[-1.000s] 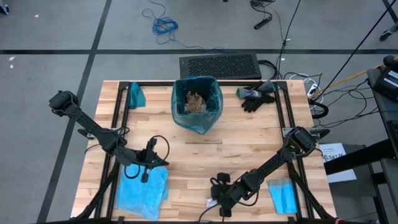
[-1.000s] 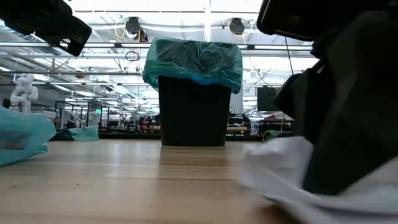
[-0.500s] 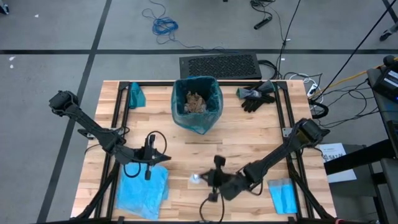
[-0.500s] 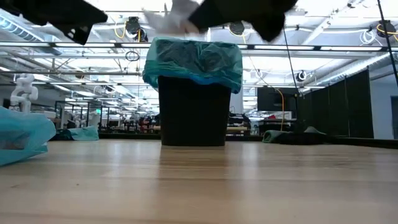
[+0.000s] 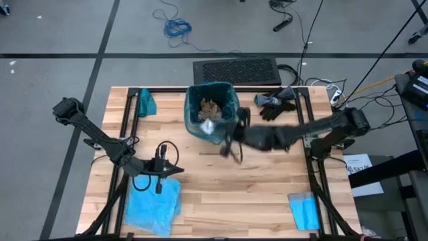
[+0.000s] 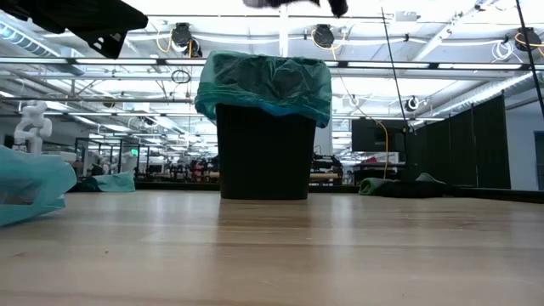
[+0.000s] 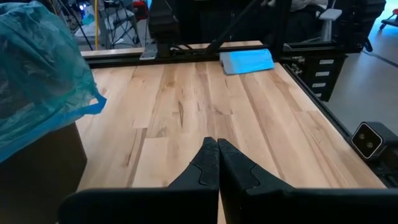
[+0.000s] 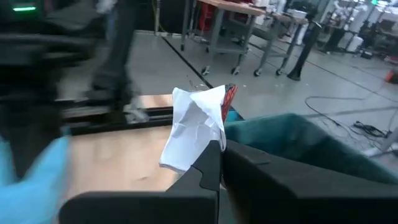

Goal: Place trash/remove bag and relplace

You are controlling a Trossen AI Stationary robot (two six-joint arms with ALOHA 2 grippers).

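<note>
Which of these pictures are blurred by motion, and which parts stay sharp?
High view: the right arm and right gripper smear beside the bin; the left gripper is crisp. Right wrist view: the background streaks, yet the white wrapper in the fingers is fairly sharp. Left wrist view: sharp. Low view: bright ceiling lights glare.

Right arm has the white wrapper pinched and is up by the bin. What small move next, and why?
Probably carry it a little farther over the opening, then open. The right gripper is shut on the white wrapper, which in the high view hangs at the near rim of the teal bag, not clearly over the brown wads inside. The left gripper waits shut over the table.
</note>
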